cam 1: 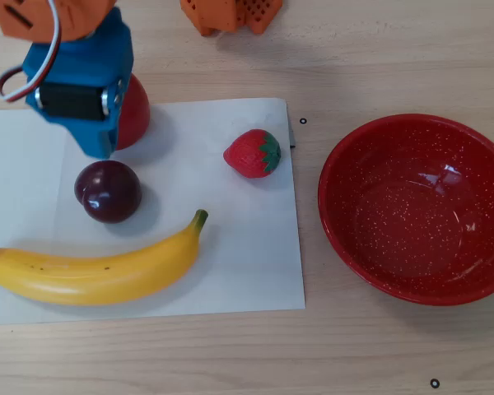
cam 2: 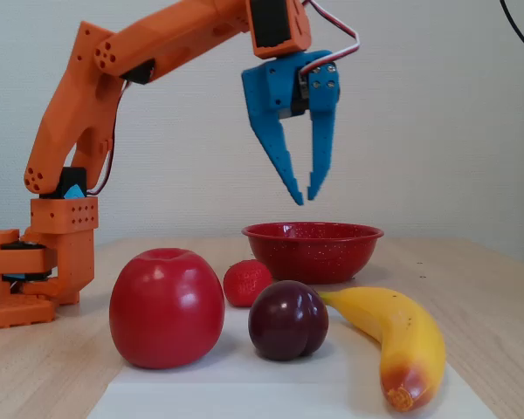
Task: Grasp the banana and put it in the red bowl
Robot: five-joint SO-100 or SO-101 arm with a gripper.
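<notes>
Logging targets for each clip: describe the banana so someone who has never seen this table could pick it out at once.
In the overhead view, find the white paper sheet left of the red bowl. The banana lies along the sheet's near edge, below the dark plum. It is the only long, curved, yellow fruit, with a green stem tip; the apple, plum and strawberry are round and red or purple.
</notes>
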